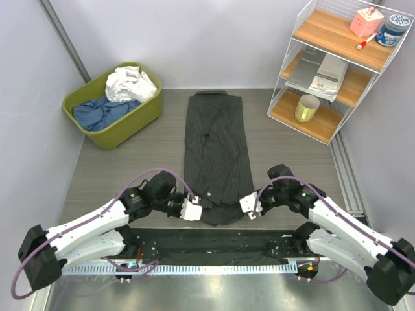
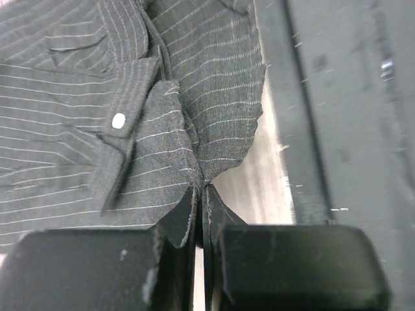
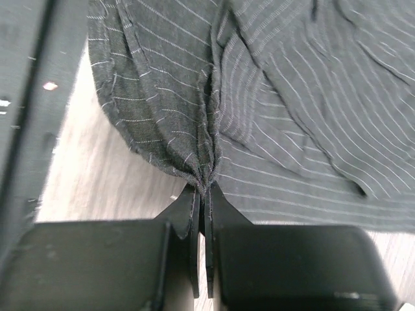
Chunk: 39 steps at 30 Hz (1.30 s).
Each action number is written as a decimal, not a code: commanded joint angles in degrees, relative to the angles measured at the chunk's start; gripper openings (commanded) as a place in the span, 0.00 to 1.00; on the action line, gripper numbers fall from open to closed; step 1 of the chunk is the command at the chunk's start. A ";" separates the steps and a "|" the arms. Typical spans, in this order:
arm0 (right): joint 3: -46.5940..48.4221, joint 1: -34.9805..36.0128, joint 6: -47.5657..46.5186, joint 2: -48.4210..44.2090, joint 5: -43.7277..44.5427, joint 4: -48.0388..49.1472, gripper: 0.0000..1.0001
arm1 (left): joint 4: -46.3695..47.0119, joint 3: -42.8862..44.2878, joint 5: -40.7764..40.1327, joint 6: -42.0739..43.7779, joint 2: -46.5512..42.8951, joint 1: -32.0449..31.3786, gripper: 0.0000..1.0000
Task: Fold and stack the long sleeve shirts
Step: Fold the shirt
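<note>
A dark pinstriped long sleeve shirt (image 1: 216,152) lies as a long narrow strip down the middle of the table, its near end between the two arms. My left gripper (image 1: 192,209) is shut on the shirt's near left corner; in the left wrist view the cloth (image 2: 194,129) bunches into the pinched fingertips (image 2: 201,188), beside a white button (image 2: 118,120). My right gripper (image 1: 249,205) is shut on the near right corner, where the fabric (image 3: 181,116) gathers in tight pleats at its tips (image 3: 206,189).
A green bin (image 1: 113,103) at the back left holds a white shirt (image 1: 131,84) and a blue one (image 1: 100,112). A white wire shelf (image 1: 337,65) with a cup and boxes stands at the back right. A dark rail (image 1: 214,243) runs along the near edge.
</note>
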 commanded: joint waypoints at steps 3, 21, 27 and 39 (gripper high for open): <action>2.36 0.79 5.09 -6.01 -0.68 -8.83 0.01 | -8.41 1.32 3.00 -5.21 -4.76 -1.88 0.00; 6.66 0.88 8.34 1.63 -1.04 -6.30 0.01 | -5.18 3.86 1.08 -8.20 0.85 -1.79 0.00; 8.59 0.88 12.56 4.18 -0.42 -3.13 0.01 | -3.59 5.62 1.51 -10.22 1.83 -0.13 0.00; 22.80 -4.91 16.18 17.59 -0.50 1.09 0.01 | -4.47 19.58 7.39 -8.83 12.88 11.54 0.00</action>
